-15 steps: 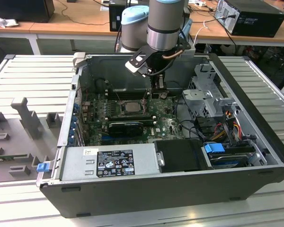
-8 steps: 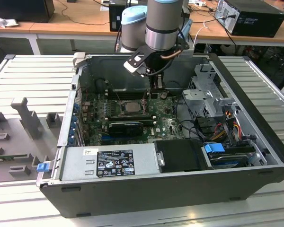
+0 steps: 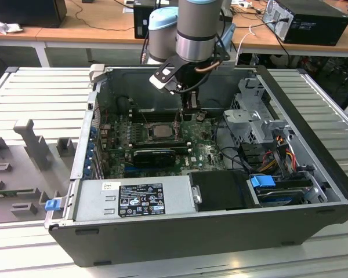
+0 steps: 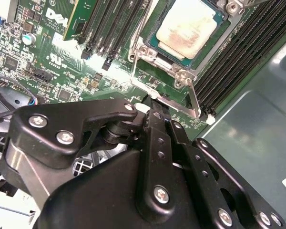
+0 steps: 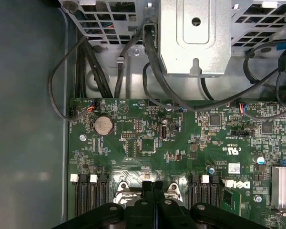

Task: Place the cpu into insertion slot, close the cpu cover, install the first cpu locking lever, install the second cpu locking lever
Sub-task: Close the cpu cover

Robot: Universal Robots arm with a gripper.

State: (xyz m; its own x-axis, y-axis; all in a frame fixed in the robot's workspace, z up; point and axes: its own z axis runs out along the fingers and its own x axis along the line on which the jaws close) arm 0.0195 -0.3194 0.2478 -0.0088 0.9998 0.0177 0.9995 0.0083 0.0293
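1. The cpu (image 4: 186, 28) lies flat in the window of the cpu cover (image 4: 181, 75), which looks lowered over it on the green board (image 5: 148, 143).
2. In the exterior view, the cpu sits at about 8 o'clock from my jaws, just beside them.
3. My jaws are pressed together at the cover's edge, near a thin silver locking lever (image 4: 195, 98). I cannot tell whether they touch it.
4. I judge a lever step is in hand. It calls for steady pressure on the lever, clear of the cpu face and the black memory slots (image 4: 238, 52).
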